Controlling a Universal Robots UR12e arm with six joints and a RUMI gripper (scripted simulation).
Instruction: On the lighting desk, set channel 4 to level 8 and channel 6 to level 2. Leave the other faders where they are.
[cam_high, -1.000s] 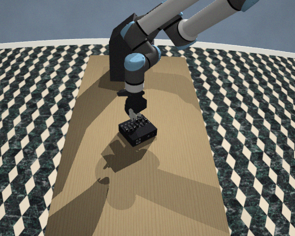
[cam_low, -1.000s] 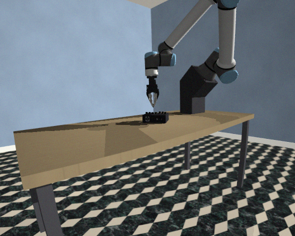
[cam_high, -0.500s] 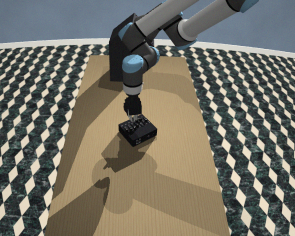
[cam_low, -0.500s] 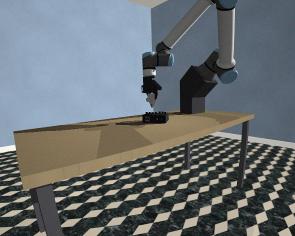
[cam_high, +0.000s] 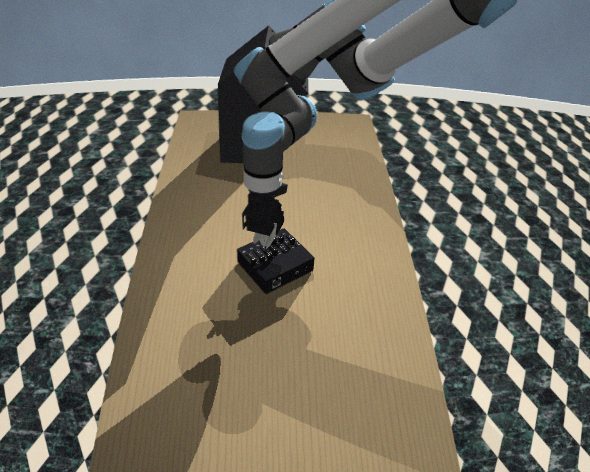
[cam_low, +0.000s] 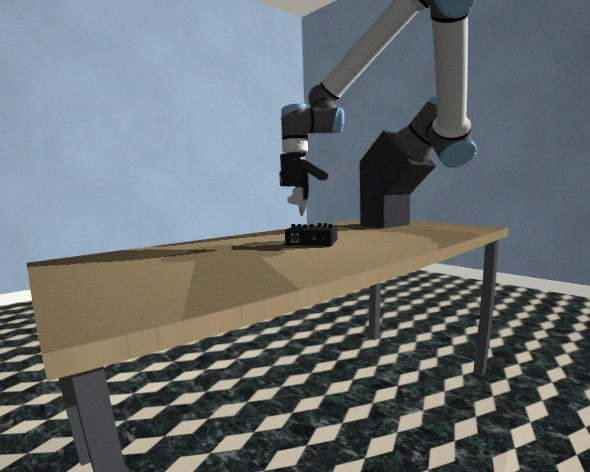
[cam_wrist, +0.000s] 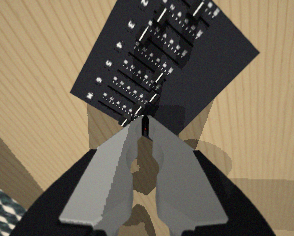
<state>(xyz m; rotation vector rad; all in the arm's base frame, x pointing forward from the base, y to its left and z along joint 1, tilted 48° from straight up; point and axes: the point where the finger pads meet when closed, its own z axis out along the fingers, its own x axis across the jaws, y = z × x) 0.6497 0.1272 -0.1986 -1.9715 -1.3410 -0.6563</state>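
Gripper (cam_wrist: 145, 131) shut above black lighting desk (cam_wrist: 210, 65); white-marked faders (cam_wrist: 150, 75).

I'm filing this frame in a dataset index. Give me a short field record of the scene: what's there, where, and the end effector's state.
setting: wooden table on a checkered floor
arm: mounted on a dark pedestal at the table's far end
task object: black lighting desk with a row of faders, mid-table
end effector: shut, holding nothing, pointing down
position: above the desk, not touching, per the exterior view
wrist view: closed tips over the fader panel's edge
fader levels: too small to read
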